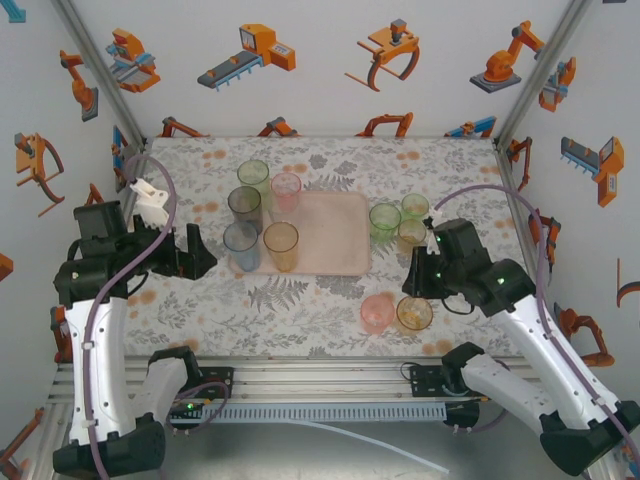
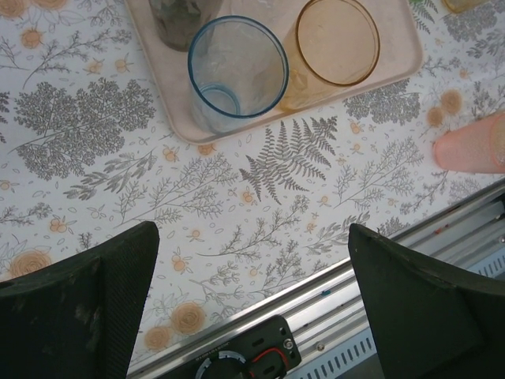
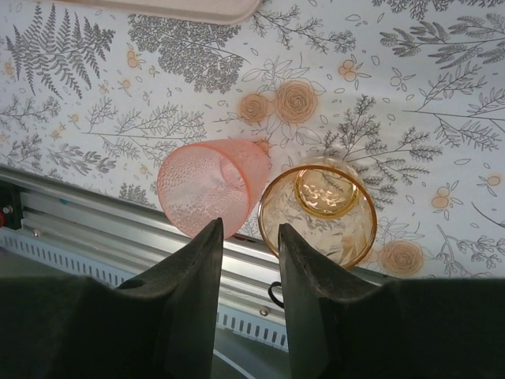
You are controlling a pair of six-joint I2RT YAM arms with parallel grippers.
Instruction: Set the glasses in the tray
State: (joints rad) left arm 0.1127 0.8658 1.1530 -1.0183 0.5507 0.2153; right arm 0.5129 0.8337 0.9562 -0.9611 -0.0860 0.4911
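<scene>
The pale pink tray (image 1: 335, 235) lies mid-table. A blue glass (image 2: 237, 75), an orange glass (image 2: 335, 43) and a grey glass (image 1: 244, 205) stand at its left end, with a pink glass (image 1: 286, 188) and a green glass (image 1: 253, 175) behind them. Three glasses, green (image 1: 384, 220), pale green (image 1: 415, 207) and amber (image 1: 411, 235), stand right of the tray. Near the front edge stand a pink glass (image 3: 207, 189) and an amber glass (image 3: 319, 209). My right gripper (image 3: 248, 233) hovers above the gap between these two, jaws narrowly open and nothing between them. Left of the tray, my left gripper (image 2: 252, 300) is wide open and holds nothing.
The floral table (image 1: 300, 300) ends at a metal rail (image 2: 371, 292) along the front, close under both grippers. Printed walls close in the left, right and back sides. Bare cloth lies between the tray and the front rail.
</scene>
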